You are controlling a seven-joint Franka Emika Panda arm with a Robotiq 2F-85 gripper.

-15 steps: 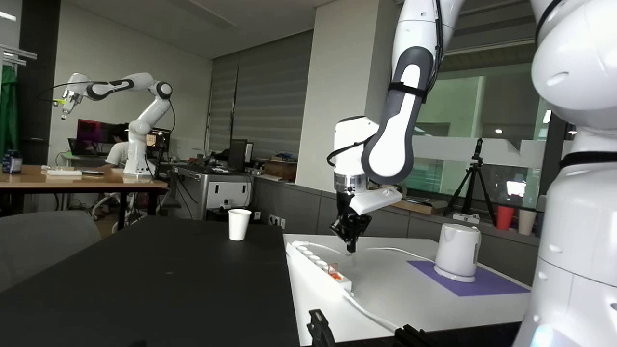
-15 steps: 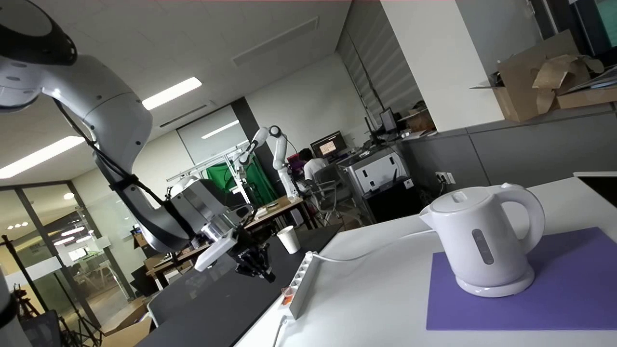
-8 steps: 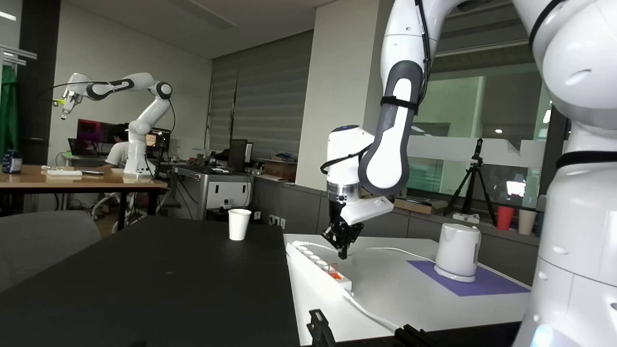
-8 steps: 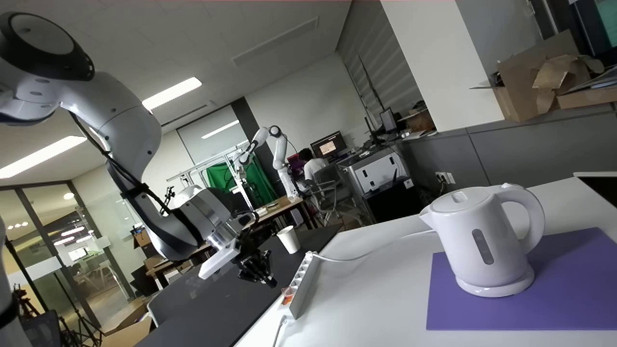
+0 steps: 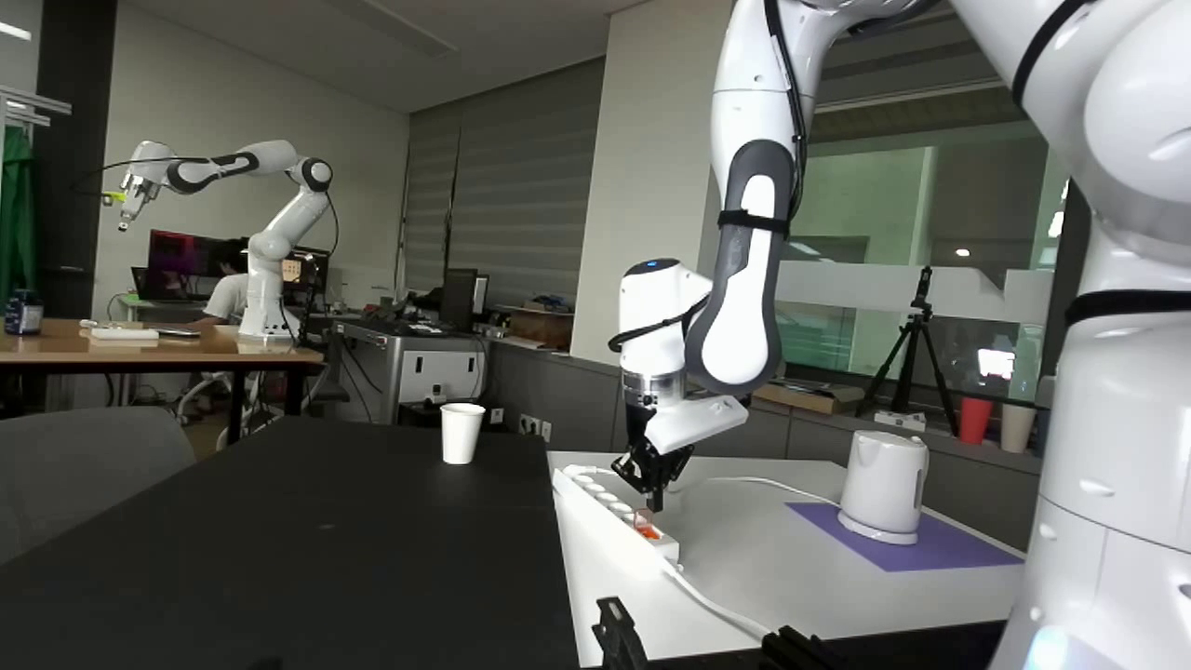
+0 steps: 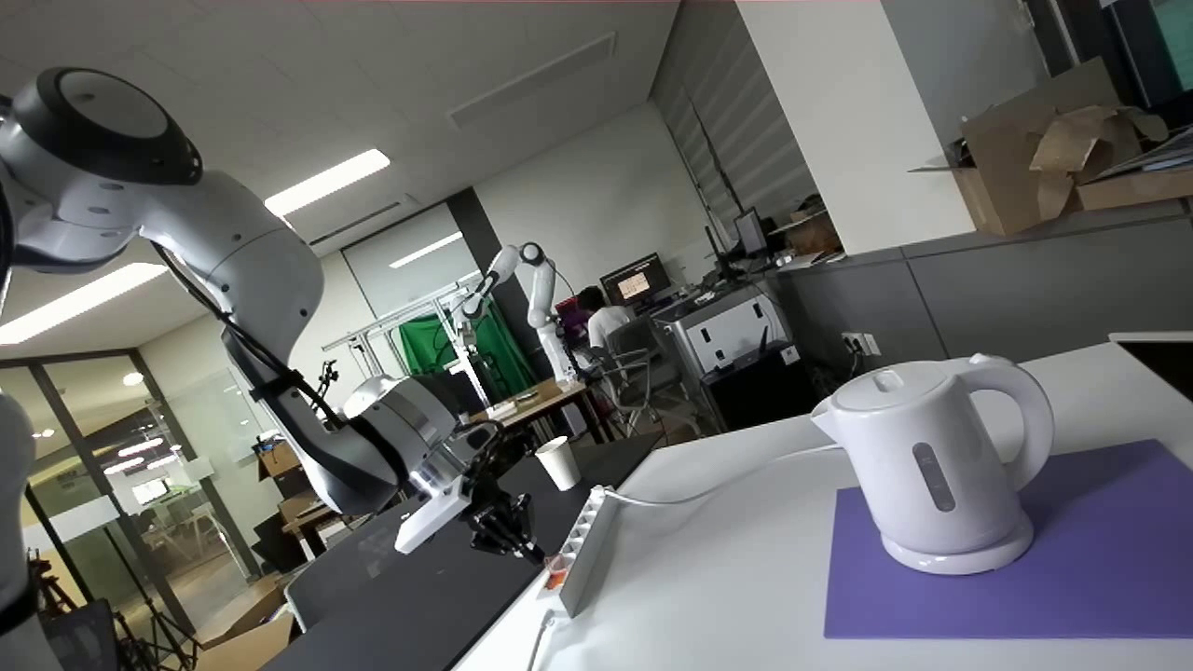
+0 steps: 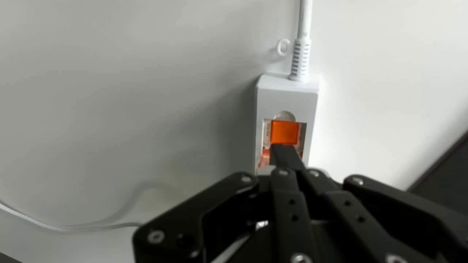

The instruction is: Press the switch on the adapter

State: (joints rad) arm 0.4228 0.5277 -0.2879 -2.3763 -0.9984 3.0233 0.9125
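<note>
Along the border of the white table (image 6: 736,568) with the black table (image 5: 307,549) lies the adapter (image 7: 289,100), the landmark for every position given here. Its orange switch (image 7: 284,132) sits at one end, from which a thick white cord (image 7: 304,18) leaves; a row of round sockets (image 5: 620,509) runs along the remaining length. Over the switch end I have the fingers (image 7: 284,156), their tips together and pointing down at the adapter. In the wrist view their ends overlap one edge of the switch, and in both exterior views they appear just above it; from my remote station I cannot tell whether they touch it. At the adapter's opposite end sits a white plug (image 5: 579,471), whose thinner cord (image 7: 64,229) crosses the white table toward the kettle (image 6: 932,475). The kettle stands upright on a purple mat (image 6: 1100,596), well apart from the adapter, its handle turned away from it. On the black table, near the adapter's plug end, a white cup (image 5: 460,435) stands upright. Much farther from the adapter, past the cup, another robot arm (image 5: 272,246) is mounted on a brown table (image 5: 56,349), with a person (image 6: 608,323) in a white top partly in view near it.
</note>
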